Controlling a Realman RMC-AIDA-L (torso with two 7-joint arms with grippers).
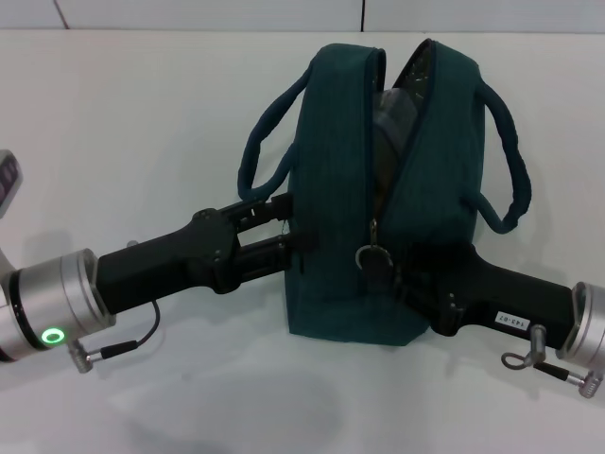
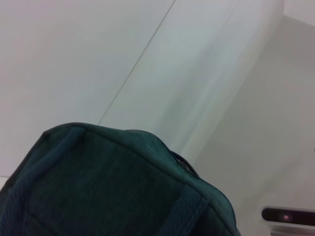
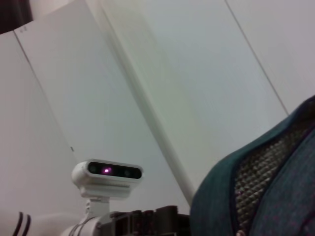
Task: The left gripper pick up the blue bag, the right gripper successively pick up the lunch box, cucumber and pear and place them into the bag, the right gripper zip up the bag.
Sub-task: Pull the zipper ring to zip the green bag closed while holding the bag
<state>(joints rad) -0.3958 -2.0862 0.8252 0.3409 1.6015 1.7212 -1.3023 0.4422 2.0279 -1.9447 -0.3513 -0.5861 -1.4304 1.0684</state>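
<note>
Right gripper (image 1: 383, 265): at 4 o'clock, its tip at the ring zipper pull (image 1: 371, 255); closed on it or not, I cannot tell.
Left gripper (image 1: 288, 232): reaching from 8 o'clock, pressed to the bag's side; fingers spread open.
Blue bag (image 1: 345, 189): upright mid-counter (image 1: 142, 123), zipper partly open at top, clear lunch box (image 1: 395, 118) showing inside.

White tabletop (image 1: 142, 113), matte, evenly lit; soft shadow on its near part. Behind its far edge, pale wall panels (image 1: 208, 13) split by thin dark seams. Wrist views show the same pale panelling (image 2: 74, 54), one seam slanting across.
</note>
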